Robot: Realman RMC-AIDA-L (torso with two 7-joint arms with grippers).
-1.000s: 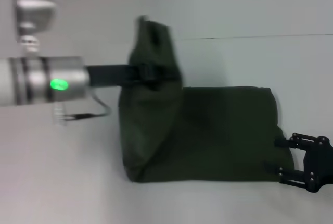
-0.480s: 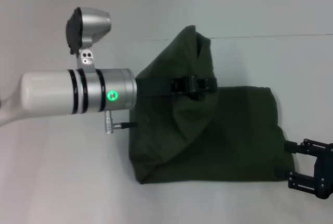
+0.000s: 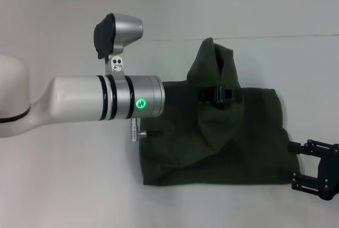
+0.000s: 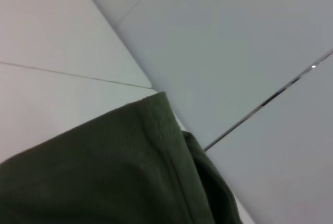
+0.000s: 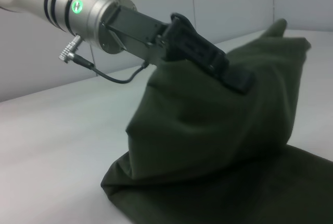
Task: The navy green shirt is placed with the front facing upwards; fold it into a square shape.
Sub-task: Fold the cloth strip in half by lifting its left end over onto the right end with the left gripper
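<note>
Right gripper (image 3: 318, 177) sits nearest me with its jaws spread, just off the near right corner of the navy green shirt (image 3: 238, 148) on the table (image 3: 63, 185). Farther out, my left gripper (image 3: 220, 95) pinches a raised fold of cloth above the flat layers

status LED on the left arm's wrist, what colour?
Green; the LED shows best in the head view.

Left arm (image 3: 79, 106): glossy white shell ending in a silver cylinder with three black bands, a green indicator light, a silver-and-black wrist camera and thin black cable; black skeletal right gripper (image 3: 318, 177)
</note>
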